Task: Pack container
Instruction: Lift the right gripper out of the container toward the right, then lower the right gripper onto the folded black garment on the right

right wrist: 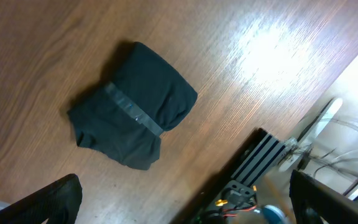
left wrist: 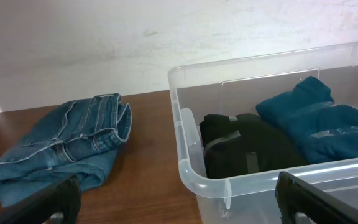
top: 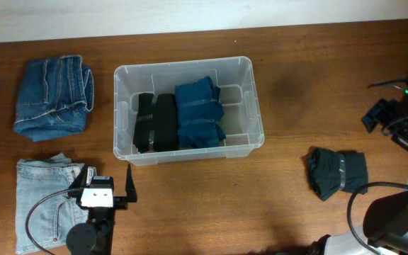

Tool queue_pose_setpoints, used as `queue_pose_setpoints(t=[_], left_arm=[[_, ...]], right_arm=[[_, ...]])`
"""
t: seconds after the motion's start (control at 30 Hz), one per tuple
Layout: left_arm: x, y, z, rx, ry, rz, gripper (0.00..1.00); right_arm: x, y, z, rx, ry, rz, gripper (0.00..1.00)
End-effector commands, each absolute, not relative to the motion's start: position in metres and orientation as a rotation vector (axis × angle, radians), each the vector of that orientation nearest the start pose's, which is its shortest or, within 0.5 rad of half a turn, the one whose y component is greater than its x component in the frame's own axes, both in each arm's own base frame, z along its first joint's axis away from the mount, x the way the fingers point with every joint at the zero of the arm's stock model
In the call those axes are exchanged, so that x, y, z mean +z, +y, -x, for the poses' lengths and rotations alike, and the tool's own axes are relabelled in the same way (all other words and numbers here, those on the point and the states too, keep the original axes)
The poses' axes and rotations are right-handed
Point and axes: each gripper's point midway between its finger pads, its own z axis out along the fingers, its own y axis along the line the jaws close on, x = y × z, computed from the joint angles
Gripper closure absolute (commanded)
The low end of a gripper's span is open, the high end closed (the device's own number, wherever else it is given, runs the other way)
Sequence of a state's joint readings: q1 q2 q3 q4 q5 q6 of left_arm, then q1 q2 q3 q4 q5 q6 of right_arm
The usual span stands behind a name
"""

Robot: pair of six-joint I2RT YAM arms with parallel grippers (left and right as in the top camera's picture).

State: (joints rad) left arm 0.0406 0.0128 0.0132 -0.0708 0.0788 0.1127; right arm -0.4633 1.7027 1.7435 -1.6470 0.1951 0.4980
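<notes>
Overhead: the container (top: 183, 66) sits mid-table, open at the top; inside, two black rolled bundles (top: 154, 122) lie at its left, touching two blue rolled bundles (top: 199, 113) at its right; the far strip of its floor is bare. The left pincer (top: 103, 174) stands just beside the container's near-left corner, jaws spread wide and empty, over a corner of light jeans (top: 44, 205). Folded dark jeans (top: 54, 97) lie left of the container; a dark teal bundle (top: 336, 172) lies on the table (top: 275, 205) well to its right.

Left wrist: the container's near corner (left wrist: 191, 171) fills the gap between the spread fingers (left wrist: 55, 199); black bundle (left wrist: 247, 146) and blue bundle (left wrist: 328, 124) show through the clear wall.

Right wrist: the right pincer (right wrist: 184, 180) hangs released above the teal bundle (right wrist: 132, 106); a corner of the container shows at the lower left edge of this view.
</notes>
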Motion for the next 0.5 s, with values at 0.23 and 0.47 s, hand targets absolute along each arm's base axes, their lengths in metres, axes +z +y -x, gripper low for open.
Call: queue_pose_setpoints(t=[0.23,0.47], left_arm=[[0.159,-0.005,-0.246,0.052,1.636,-0.134,0.01],[0.159,-0.005,-0.246,0.052,1.636,-0.134,0.01]], right_arm=[[0.138,-0.127,-0.238,0.112,2.824,-1.652,0.01],[0.079,-0.119,-0.231,0.135,2.780,-1.761,0.01]])
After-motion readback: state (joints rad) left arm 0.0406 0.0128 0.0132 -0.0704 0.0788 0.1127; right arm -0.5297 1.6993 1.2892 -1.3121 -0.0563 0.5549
